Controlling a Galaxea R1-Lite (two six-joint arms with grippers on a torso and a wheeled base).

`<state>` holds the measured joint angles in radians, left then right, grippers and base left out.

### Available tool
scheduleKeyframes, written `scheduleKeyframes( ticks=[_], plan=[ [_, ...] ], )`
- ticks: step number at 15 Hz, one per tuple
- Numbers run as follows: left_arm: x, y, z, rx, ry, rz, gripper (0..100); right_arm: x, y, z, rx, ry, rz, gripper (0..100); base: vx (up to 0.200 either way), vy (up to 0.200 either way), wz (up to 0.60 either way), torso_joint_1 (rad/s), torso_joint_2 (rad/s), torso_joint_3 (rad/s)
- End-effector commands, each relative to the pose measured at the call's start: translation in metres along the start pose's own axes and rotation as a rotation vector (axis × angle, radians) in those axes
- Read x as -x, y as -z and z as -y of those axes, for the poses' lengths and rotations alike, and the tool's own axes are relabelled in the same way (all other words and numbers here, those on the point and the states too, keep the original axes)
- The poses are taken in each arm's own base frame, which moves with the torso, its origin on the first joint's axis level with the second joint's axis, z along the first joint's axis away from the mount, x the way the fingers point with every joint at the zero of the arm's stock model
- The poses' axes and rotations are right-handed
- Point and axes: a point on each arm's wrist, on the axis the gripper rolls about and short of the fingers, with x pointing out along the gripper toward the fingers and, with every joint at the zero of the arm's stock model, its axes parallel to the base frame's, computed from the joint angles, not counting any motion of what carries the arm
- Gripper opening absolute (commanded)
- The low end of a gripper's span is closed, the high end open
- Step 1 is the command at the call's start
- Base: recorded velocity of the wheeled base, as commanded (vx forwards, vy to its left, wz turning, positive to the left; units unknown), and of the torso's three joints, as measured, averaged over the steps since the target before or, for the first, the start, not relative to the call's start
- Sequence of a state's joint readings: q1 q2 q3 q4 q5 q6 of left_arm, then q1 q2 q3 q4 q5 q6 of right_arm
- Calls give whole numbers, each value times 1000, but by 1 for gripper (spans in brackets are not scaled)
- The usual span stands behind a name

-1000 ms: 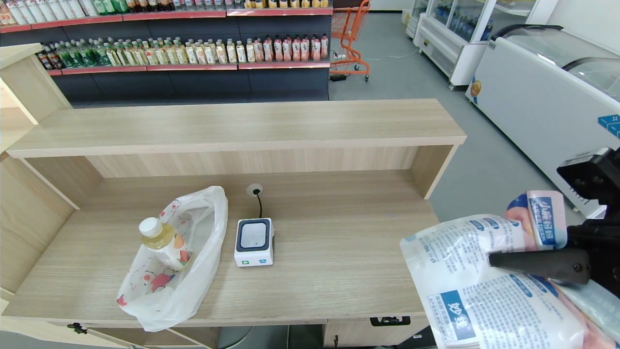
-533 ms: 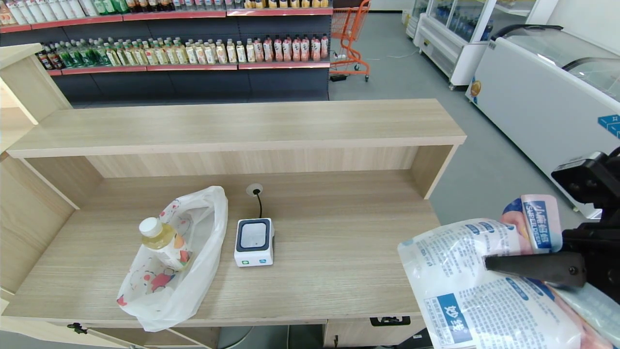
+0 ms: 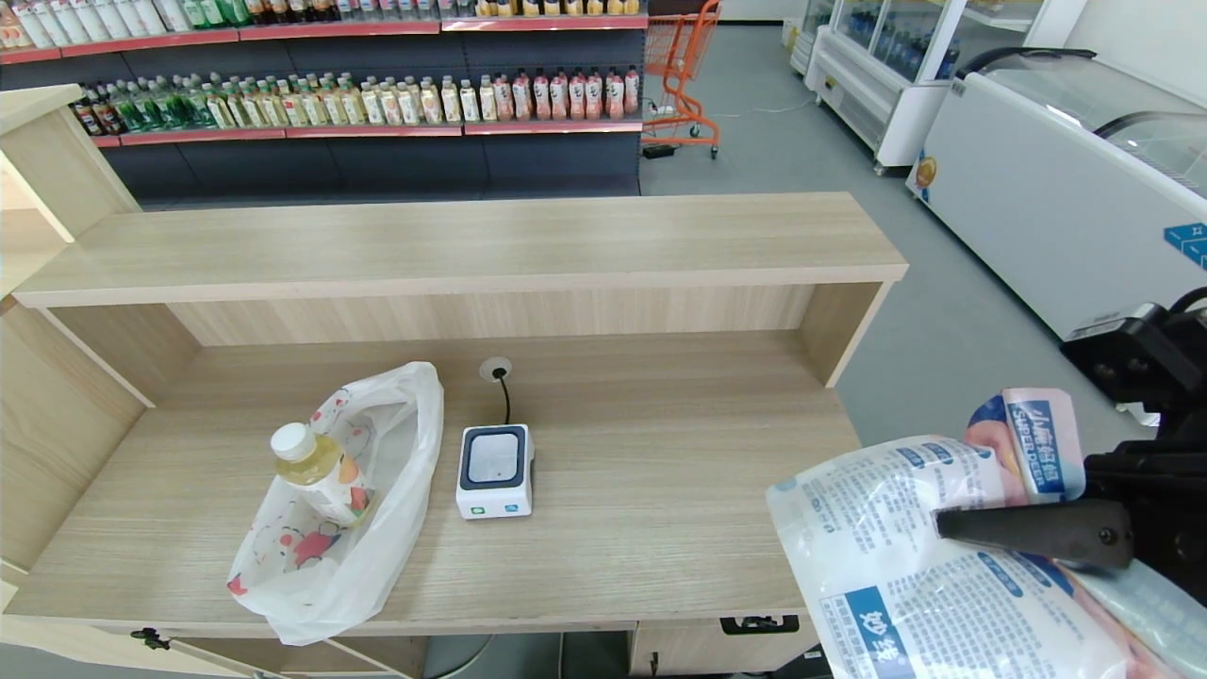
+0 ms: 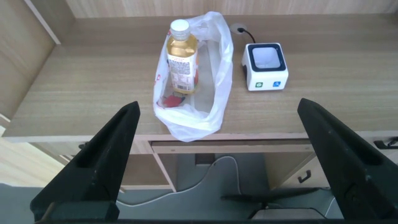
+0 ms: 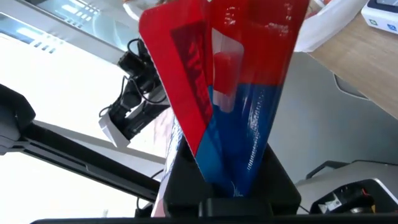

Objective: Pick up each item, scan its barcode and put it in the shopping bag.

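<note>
My right gripper (image 3: 954, 528) hangs off the counter's right front corner, shut on a large food packet (image 3: 896, 575) whose white and blue printed back faces the head camera. In the right wrist view the packet (image 5: 239, 87) shows red and blue, clamped between the fingers (image 5: 186, 180). A white shopping bag (image 3: 354, 528) lies open on the counter's left part with a yellow drink bottle (image 3: 311, 467) inside. The white scanner (image 3: 494, 470) sits just right of the bag. My left gripper (image 4: 227, 165) is open, high in front of the counter, with the bag (image 4: 214, 106), bottle (image 4: 180, 59) and scanner (image 4: 266, 65) beyond it.
The wooden counter (image 3: 660, 490) has a raised shelf (image 3: 453, 245) along its back and side panels at both ends. The scanner's cable runs to a hole (image 3: 495, 368) behind it. White freezers (image 3: 1056, 189) stand on the right, and drink shelves (image 3: 358, 104) and an orange cart (image 3: 684, 75) behind.
My right gripper has shifted a little to the left and down with the packet. The bag, bottle and scanner have not moved.
</note>
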<state>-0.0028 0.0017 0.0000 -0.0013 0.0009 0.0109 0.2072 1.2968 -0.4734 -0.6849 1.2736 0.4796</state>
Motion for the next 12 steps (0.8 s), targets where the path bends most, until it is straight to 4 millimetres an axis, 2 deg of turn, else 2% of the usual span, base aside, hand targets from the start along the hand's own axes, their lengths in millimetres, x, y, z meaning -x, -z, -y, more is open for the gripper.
scheduleKeyframes(
  ticks=[1, 5, 7, 9, 11, 12],
  plan=[
    [0, 0, 0, 0, 0, 0, 100, -3, 1, 4, -13, -7, -11, 0, 0, 0, 0, 0, 0, 0],
    [0, 0, 0, 0, 1, 0, 100, -5, 0, 6, -9, -11, -14, 0, 0, 0, 0, 0, 0, 0],
    [0, 0, 0, 0, 1, 0, 100, -3, -1, 5, 137, 44, 15, 0, 0, 0, 0, 0, 0, 0],
    [0, 0, 0, 0, 0, 0, 100, 2, 2, 16, 463, 355, 62, 0, 0, 0, 0, 0, 0, 0],
    [0, 0, 0, 0, 0, 0, 100, 10, 4, 24, 609, 630, 32, 0, 0, 0, 0, 0, 0, 0],
    [0, 0, 0, 0, 0, 0, 100, 12, 3, 23, 650, 673, 30, 0, 0, 0, 0, 0, 0, 0]
  ],
)
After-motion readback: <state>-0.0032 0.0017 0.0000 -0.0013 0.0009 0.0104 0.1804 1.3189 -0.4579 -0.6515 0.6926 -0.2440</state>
